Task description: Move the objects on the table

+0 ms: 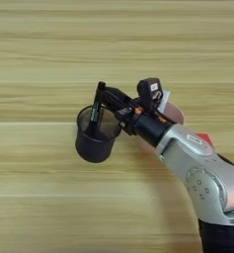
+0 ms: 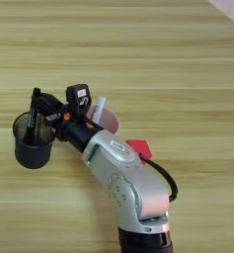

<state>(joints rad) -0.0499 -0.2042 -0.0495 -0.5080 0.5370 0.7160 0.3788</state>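
Observation:
My right gripper [image 1: 102, 94] reaches left over the black mesh cup [image 1: 95, 143] and is shut on the top of the slim black marker [image 1: 95, 112]. The marker stands nearly upright with its lower end inside the cup. Behind my wrist, the pink plastic cup [image 1: 175, 111] holds the white marker [image 1: 165, 99], whose upper end sticks out. The small red block [image 2: 139, 147] lies on the table [image 1: 39, 49] just right of my forearm and is partly hidden by it.
My silver forearm [image 2: 123, 183] comes up from the bottom edge, and my black gripper and wrist cover the table between the two cups. Bare wood stretches across the far side and the left. The table's far right corner [image 2: 227, 10] shows in the right eye view.

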